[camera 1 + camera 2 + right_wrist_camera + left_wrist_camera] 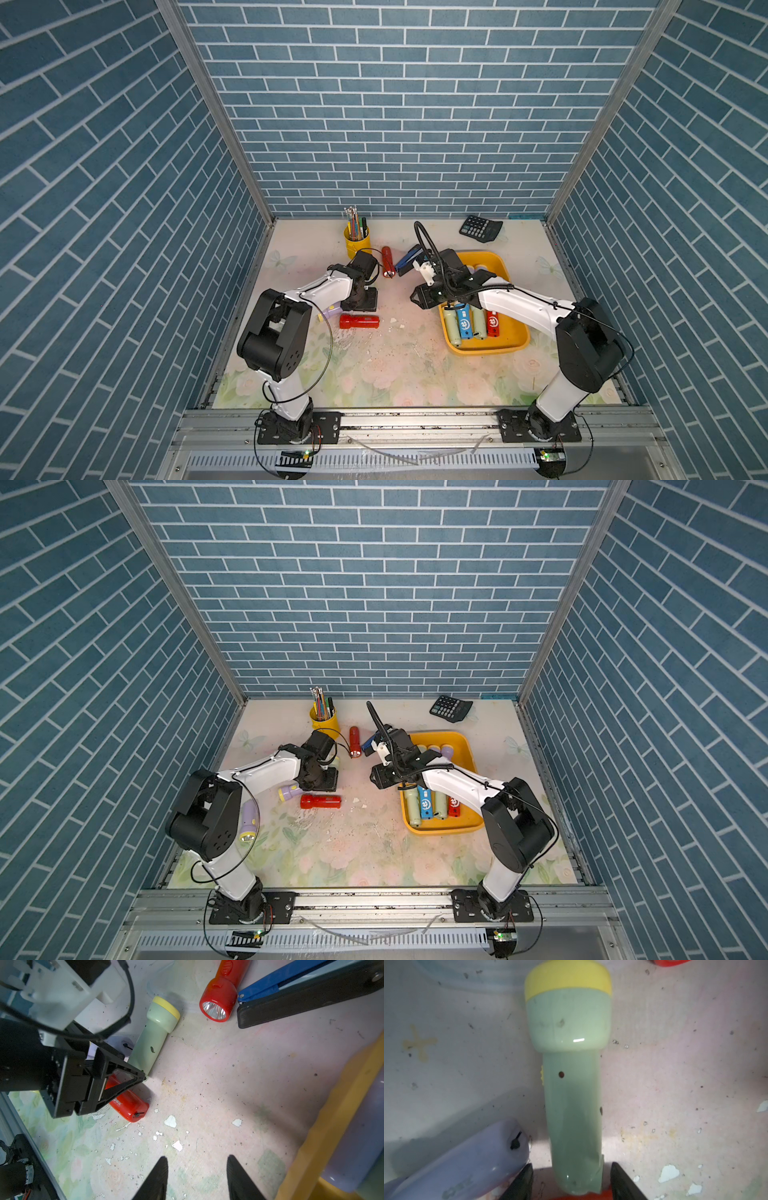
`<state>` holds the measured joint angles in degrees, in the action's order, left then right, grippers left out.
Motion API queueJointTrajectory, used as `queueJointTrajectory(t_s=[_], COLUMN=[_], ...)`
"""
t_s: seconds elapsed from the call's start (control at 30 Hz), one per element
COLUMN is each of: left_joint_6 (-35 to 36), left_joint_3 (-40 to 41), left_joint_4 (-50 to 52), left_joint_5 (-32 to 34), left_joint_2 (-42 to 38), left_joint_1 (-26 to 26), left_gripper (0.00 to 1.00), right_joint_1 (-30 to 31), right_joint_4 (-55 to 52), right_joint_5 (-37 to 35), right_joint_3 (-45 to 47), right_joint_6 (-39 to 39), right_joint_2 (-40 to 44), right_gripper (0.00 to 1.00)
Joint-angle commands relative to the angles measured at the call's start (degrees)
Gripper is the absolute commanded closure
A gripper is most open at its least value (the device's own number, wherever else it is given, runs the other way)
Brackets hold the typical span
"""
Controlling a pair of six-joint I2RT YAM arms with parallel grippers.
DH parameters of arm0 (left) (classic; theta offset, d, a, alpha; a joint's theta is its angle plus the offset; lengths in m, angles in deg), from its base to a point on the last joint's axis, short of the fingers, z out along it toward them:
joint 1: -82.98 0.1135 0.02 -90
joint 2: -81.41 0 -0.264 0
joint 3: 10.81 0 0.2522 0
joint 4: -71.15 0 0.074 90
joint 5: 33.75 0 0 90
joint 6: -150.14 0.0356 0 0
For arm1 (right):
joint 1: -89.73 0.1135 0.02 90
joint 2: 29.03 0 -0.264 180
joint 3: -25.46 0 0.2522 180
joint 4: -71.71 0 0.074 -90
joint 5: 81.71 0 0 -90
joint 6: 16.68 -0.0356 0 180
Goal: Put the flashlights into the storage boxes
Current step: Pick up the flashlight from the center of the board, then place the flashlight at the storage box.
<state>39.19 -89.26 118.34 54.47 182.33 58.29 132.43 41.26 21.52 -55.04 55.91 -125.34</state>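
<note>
Straddling the tail end of a pale green flashlight [569, 1084], the left fingers [522, 1184] stand spread, with a slim gap on each side. The flashlight lies flat on the tabletop [395, 365], close to a lilac flashlight [467, 1167] and a red flashlight [359, 321]. The right fingers [158, 1180] are also spread and hold nothing, over the tabletop just beside the yellow tray [486, 347]. Four flashlights [464, 322] lie side by side in the tray's near end, with more at its far end, partly hidden by the arm.
</note>
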Motion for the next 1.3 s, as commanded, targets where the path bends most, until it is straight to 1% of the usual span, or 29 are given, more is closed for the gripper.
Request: queueJointTrajectory(t_s=[0.0, 0.13, 0.27, 0.37, 0.47, 0.63, 0.77, 0.8, 0.9, 0.97, 1.1, 1.27], left_joint_6=[1.1, 1.4, 1.6, 1.6, 1.9, 1.9, 1.4, 1.3, 0.9, -0.1, -1.1, -1.7], left_joint_3=[-2.3, -3.8, -4.2, -3.8, -2.8, -0.3, 4.2, 5.7, 11.0, 14.0, 18.7, 21.9], left_joint_4=[-0.9, -1.2, -1.5, -1.9, -3.3, -7.0, -14.2, -16.8, -27.2, -33.0, -41.6, -47.7], left_joint_5=[0.1, -0.2, 0.0, -0.1, -0.5, -3.3, -7.9, -9.8, -18.5, -21.9, -25.0, -27.2], left_joint_2=[1.6, 4.0, 5.3, 5.7, 5.0, 0.8, -5.1, -6.9, -11.8, -14.6, -18.9, -21.5], left_joint_1=[-0.3, -0.2, -0.3, -0.3, -0.3, -0.4, -0.6, -0.8, -0.9, -1.4, -2.1, -2.7], left_gripper=[0.43, 0.5, 0.52, 0.55, 0.65, 0.69, 0.71, 0.71, 0.71, 0.71, 0.7, 0.69], right_joint_1=[-0.2, -0.6, -1.6, -2.3, -2.9, -3.5, -3.9, -3.9, -3.9, -3.8, -3.7, -2.8], right_joint_4=[0.9, 1.4, 4.0, 6.3, 9.5, 17.5, 21.6, 22.1, 27.6, 30.9, 32.1, 37.0], right_joint_5=[-1.2, -2.5, -3.6, -4.5, -5.2, -6.7, -5.7, -4.8, -1.6, -0.5, 1.7, 3.9], right_joint_3=[2.0, 2.9, 5.3, 7.5, 10.2, 15.4, 17.6, 17.6, 19.1, 20.0, 18.6, 18.3], right_joint_6=[-1.1, -1.6, -2.9, -4.2, -5.6, -8.3, -10.2, -10.5, -13.0, -15.2, -17.8, -21.3], right_joint_2=[1.8, 3.1, 5.3, 7.5, 9.7, 14.1, 16.1, 16.3, 16.5, 16.1, 14.5, 13.1], right_gripper=[0.52, 0.52, 0.52, 0.51, 0.5, 0.49, 0.47, 0.47, 0.43, 0.41, 0.39, 0.36])
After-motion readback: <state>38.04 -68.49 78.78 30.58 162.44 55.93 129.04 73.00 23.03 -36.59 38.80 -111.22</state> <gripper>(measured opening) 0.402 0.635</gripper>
